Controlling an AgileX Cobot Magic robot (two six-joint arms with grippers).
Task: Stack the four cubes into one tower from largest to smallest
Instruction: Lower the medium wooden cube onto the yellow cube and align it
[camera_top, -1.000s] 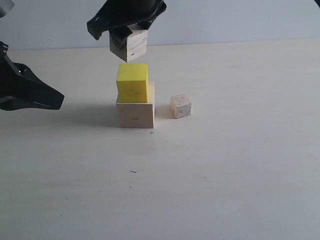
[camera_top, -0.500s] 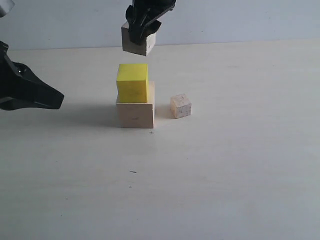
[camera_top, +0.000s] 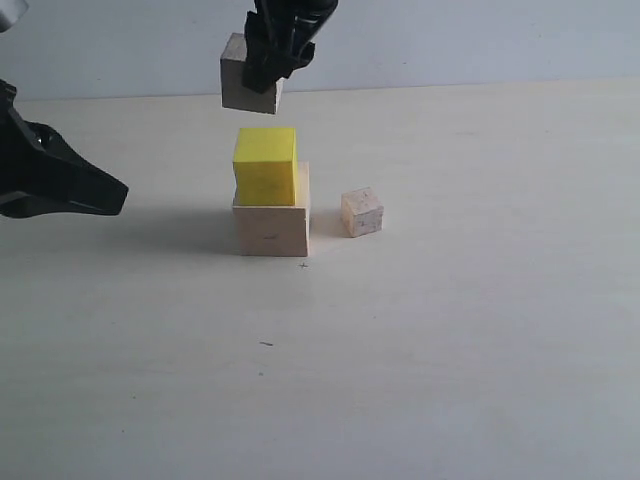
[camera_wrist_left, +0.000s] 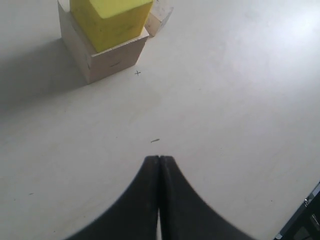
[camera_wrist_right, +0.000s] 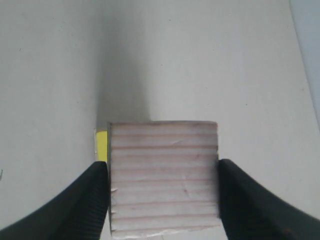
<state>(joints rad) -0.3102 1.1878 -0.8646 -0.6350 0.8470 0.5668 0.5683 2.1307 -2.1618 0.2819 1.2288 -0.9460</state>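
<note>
The bright yellow cube (camera_top: 265, 165) sits on the large pale wooden cube (camera_top: 271, 228) at the table's middle. The small wooden cube (camera_top: 361, 212) stands on the table just right of them. My right gripper (camera_top: 262, 75) hangs above the yellow cube, shut on the medium wooden cube (camera_top: 243, 86), which is clear of the yellow top and slightly left of it. In the right wrist view the medium cube (camera_wrist_right: 164, 176) fills the gap between the fingers, with a yellow sliver (camera_wrist_right: 101, 145) beside it. My left gripper (camera_wrist_left: 159, 159) is shut and empty, off to the left (camera_top: 118, 196).
The pale table (camera_top: 450, 330) carries a small dark mark (camera_top: 266, 343) in front of the stack and a tiny cross mark (camera_top: 303, 265) by the large cube's corner. The left arm's black body (camera_top: 40, 175) rests at the left edge.
The right gripper has turned and shifted with the medium cube, first up and right, then back left; the cube now hangs a little left of the yellow cube's centre. The left arm has stayed still.
</note>
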